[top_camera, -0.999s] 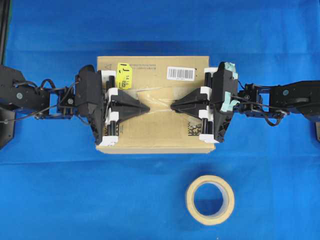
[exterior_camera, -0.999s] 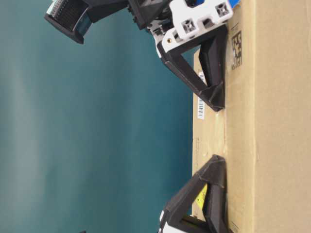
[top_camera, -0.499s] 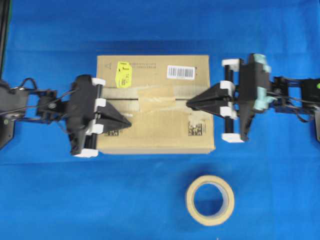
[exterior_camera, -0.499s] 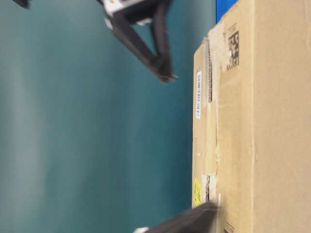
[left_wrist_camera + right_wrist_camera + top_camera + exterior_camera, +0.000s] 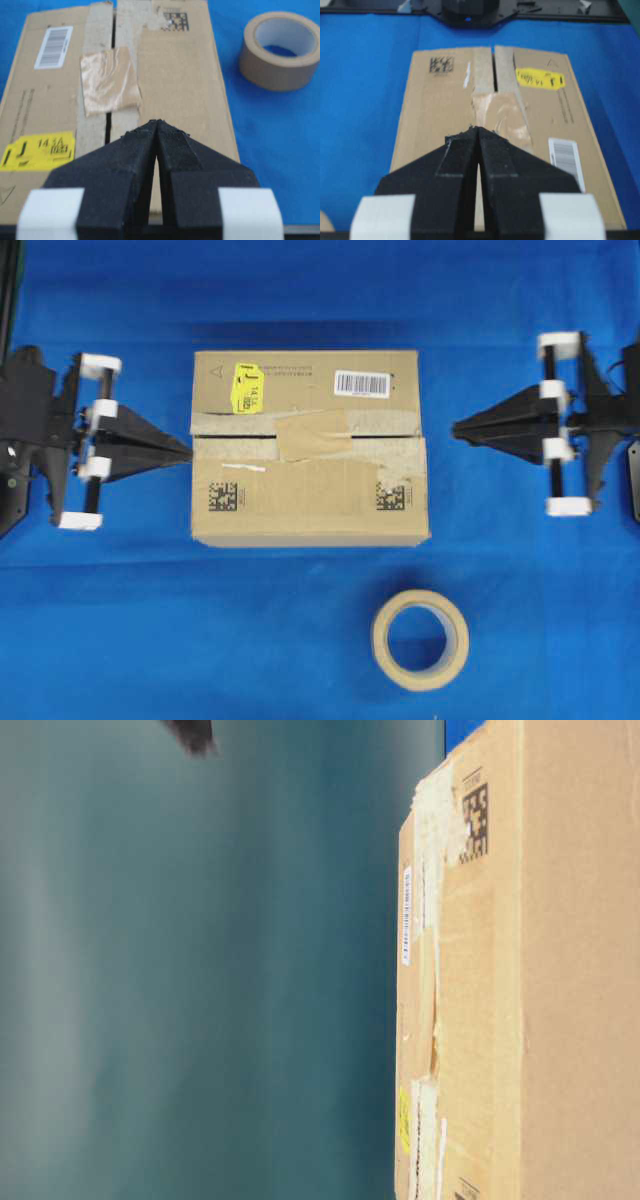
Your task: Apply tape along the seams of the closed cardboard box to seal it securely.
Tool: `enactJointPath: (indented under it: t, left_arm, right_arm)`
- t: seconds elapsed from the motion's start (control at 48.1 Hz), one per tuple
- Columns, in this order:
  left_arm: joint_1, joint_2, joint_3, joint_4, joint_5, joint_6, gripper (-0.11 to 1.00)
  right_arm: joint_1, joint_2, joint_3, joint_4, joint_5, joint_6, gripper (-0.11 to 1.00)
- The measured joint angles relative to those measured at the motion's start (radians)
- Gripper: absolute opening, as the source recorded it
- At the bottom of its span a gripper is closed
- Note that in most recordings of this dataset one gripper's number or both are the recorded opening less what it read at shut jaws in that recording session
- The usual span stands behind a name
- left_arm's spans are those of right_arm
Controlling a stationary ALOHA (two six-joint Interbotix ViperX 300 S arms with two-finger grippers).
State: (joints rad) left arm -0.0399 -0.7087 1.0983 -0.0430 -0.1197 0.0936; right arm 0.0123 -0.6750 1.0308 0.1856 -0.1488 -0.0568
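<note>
Between the left tool [image 5: 188, 449] and right tool [image 5: 456, 429], both closed and empty, the box [image 5: 310, 505] lies free, its tape [image 5: 312, 436] bridging the seam [image 5: 238, 436].

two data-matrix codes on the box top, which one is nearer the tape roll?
The data-matrix code at the box's right end in the overhead view, partly under old pale tape; the other sits at the left end.
</note>
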Motion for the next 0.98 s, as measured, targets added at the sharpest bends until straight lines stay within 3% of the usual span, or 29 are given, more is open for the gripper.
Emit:
enactJointPath:
  t: [0.187,0.52,0.978]
  left_arm:
    - [0.000,-0.107,0.077,0.002,0.014,-0.005,-0.01]
    - [0.000,-0.227,0.192,0.000,0.037,-0.018,-0.01]
    - [0.000,-0.244,0.244,0.000,0.046,-0.051,-0.01]
  right_arm:
    - [0.000,-0.104,0.071,0.000,0.067,0.000,-0.01]
    - [0.000,-0.192,0.202,0.000,0.078,0.002,-0.01]
    - [-0.003,-0.189,0.242,0.006,0.069,0.012,-0.01]
